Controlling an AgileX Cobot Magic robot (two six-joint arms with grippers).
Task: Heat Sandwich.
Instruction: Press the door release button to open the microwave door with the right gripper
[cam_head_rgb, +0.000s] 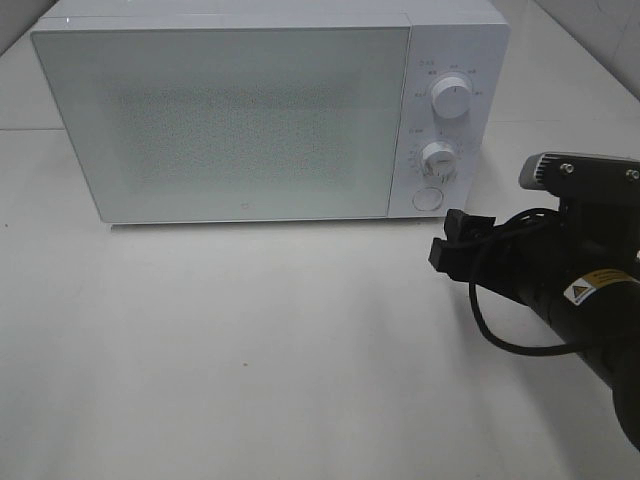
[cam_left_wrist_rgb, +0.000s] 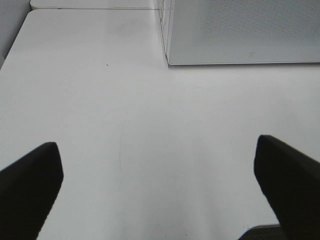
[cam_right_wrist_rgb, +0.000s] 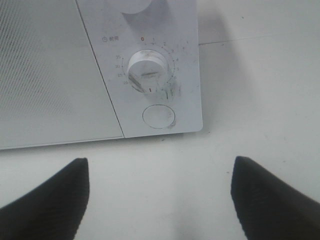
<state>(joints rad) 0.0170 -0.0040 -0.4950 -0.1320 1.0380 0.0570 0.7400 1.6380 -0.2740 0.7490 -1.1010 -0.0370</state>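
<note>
Exterior high: microwave (cam_head_rgb: 250, 115) door shut, contents hidden; right fingers (cam_right_wrist_rgb: 272, 200) apart.

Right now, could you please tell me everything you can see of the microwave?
The microwave is a white, glossy box standing upright on the table. Its door, with a speckled window, is shut, and the inside cannot be made out. A panel right of the door carries an upper knob, a lower knob and, lowest, a round button. Nothing but the table touches it.

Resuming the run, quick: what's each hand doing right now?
Left hand: open, holding nothing.
Right hand: open, holding nothing, in front of the microwave.
</note>
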